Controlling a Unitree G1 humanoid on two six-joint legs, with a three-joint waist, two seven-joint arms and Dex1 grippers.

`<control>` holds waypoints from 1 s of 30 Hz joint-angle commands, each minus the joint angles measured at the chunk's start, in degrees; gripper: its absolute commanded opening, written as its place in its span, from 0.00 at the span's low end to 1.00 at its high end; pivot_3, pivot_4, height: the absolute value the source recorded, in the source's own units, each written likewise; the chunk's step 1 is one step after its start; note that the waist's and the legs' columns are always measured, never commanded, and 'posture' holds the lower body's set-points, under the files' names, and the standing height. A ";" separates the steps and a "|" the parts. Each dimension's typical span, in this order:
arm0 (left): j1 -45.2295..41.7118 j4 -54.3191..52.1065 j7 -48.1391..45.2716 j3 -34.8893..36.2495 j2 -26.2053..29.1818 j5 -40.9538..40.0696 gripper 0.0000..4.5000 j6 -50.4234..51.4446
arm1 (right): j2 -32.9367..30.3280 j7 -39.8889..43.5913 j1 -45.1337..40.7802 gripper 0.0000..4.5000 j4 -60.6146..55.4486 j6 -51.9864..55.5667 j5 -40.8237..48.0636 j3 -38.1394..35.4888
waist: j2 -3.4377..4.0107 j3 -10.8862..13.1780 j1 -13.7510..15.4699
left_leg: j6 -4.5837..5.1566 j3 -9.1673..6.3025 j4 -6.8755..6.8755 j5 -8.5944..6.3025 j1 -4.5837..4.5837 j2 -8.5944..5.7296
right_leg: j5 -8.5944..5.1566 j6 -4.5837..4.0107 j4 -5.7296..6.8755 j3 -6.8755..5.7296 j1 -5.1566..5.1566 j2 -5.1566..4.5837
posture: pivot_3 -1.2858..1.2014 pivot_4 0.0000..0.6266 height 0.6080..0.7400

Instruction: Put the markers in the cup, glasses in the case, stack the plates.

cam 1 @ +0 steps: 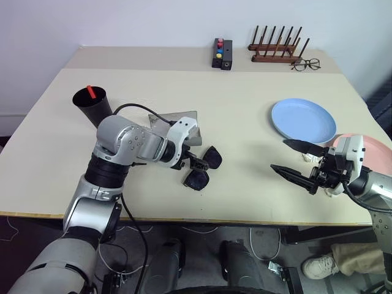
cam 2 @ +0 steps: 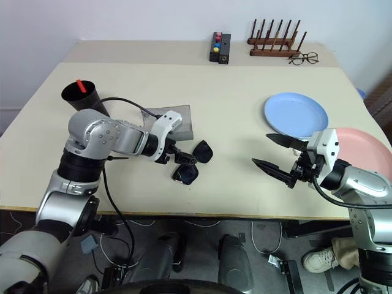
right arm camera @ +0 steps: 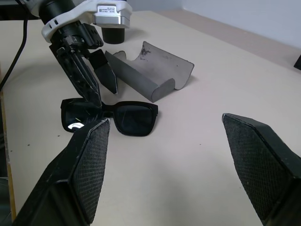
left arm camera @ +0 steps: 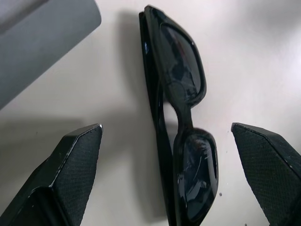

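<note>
The left tool (left arm camera: pixel 167 155) stands spread wide, its two black fingers (left arm camera: pixel 70 174) straddling the black thick-framed sunglasses (cam 2: pixel 188 162) without closing on them; neither finger touches the frame. That arm bends in from the bench's (cam 1: pixel 245 110) left side, its wrist angled downward. The sunglasses lie folded near the front edge, just beside the open grey oblong case (right arm camera: pixel 150 70). The right tool (cam 1: pixel 293 160) also gapes wide and empty, held level above the bench near the right edge, beside the light blue round plate (cam 1: pixel 303 119).
</note>
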 commanded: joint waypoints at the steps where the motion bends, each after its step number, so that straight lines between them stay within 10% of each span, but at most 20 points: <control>1: -1.54 -0.65 -0.13 -0.94 0.28 1.14 0.84 0.47 | 0.47 -0.54 0.68 0.87 -2.34 -1.08 1.21 -2.19 | 0.00 0.00 0.00 | 0.00 0.00 0.00 0.00 0.00 0.00 | 0.00 0.00 0.00 0.00 0.00 0.00 | 0.52 0.24 1.00; 7: -1.34 -0.86 -0.57 -1.65 0.75 1.56 0.19 0.47 | 0.82 -1.35 1.80 0.87 -2.95 -1.37 1.27 -2.56 | 0.00 0.00 -0.03 | 0.00 0.00 -0.02 0.00 0.00 0.00 | 0.00 -0.01 0.00 0.00 -0.01 0.00 | 0.52 0.24 1.00; 23: -0.96 -1.41 -2.35 -2.13 1.82 2.05 0.19 0.47 | 1.60 -2.30 1.53 0.87 -2.87 -1.88 0.61 -1.91 | 0.00 0.00 -0.01 | -0.01 0.00 -0.04 0.00 0.00 0.00 | -0.01 -0.01 -0.02 0.00 -0.02 -0.01 | 0.52 0.24 1.00; 30: -0.79 -1.30 -3.59 -1.91 1.25 3.16 0.01 0.47 | 1.75 -2.48 1.48 0.87 -2.91 -1.96 0.57 -1.90 | 0.00 0.00 -0.01 | -0.01 0.00 -0.05 0.00 0.00 0.00 | -0.01 -0.01 -0.03 0.00 -0.01 -0.01 | 0.52 0.24 1.00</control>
